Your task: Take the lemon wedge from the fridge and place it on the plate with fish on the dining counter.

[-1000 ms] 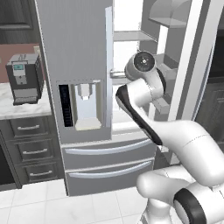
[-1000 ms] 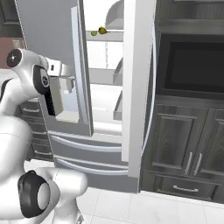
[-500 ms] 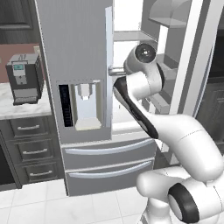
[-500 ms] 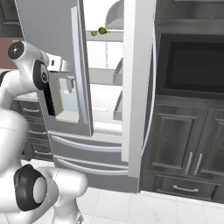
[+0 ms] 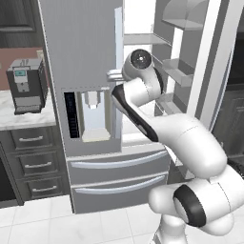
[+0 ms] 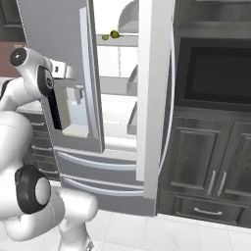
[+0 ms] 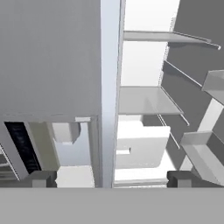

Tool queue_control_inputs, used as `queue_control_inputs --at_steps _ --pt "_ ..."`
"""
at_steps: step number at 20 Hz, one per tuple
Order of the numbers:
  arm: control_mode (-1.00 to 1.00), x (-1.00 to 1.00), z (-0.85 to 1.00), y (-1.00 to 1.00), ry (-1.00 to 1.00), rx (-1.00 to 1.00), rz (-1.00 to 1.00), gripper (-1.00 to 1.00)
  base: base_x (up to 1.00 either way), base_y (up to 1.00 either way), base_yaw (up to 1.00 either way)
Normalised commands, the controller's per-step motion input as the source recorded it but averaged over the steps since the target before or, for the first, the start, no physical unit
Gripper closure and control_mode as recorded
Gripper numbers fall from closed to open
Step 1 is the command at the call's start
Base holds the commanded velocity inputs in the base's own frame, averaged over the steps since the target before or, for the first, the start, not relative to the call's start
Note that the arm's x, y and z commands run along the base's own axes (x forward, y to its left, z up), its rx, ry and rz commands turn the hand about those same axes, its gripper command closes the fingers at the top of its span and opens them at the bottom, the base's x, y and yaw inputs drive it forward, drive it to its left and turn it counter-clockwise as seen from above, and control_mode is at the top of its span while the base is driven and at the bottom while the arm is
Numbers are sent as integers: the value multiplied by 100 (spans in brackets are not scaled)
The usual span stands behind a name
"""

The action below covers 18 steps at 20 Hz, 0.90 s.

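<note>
**Reaching into the fridge**

Facing the fridge with its right door swung wide, I am holding the gripper open astride the left door's edge. Its fingers could clip that edge. Lemon wedge is sitting on the top shelf.

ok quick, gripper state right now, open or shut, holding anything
Gripper: open and empty. The fingertips stand wide apart, one on each side of the edge of the fridge left door.
</note>
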Motion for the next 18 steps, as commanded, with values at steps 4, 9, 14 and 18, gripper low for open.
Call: queue_control_inputs --at_steps 4,9,14,18 --pt "-100 84 -10 0 2 0 0 -100 0 0 0" --pt "-100 64 -21 -19 1 4 5 -100 0 0 0" --pt "-100 37 -7 -2 0 9 5 -100 0 0 0" --pt "-100 31 -9 -1 0 3 3 -100 0 0 0"
